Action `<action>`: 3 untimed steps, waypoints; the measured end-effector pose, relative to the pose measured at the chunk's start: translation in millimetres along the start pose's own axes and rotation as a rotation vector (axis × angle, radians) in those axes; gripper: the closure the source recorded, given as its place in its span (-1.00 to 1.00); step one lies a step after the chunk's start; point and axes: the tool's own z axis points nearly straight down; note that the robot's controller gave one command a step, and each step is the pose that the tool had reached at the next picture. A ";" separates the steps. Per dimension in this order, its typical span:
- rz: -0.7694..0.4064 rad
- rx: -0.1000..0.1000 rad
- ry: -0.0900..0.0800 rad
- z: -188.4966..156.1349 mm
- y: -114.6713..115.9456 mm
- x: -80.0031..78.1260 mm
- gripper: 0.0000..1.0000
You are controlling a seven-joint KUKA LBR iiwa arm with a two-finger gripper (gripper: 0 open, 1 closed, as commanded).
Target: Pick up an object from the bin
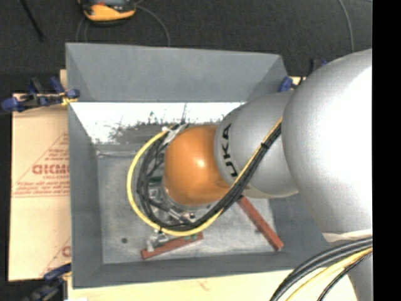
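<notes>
Bare floor [116, 193] left (stick [170, 246] in front)

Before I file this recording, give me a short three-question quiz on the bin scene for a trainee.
1. True or false: a heap of things covers the floor of the bin.
2. The reddish-brown stick nearest the tool lies: (a) by the wall at the view's bottom, (b) against the far wall, (c) outside the bin.
3. On which side of the tool, in the view, does the second stick lie?

Key: 1 false; 2 a; 3 right.
</notes>
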 end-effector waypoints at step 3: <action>-0.033 0.016 0.014 -40.3 0.9 3.4 -1.00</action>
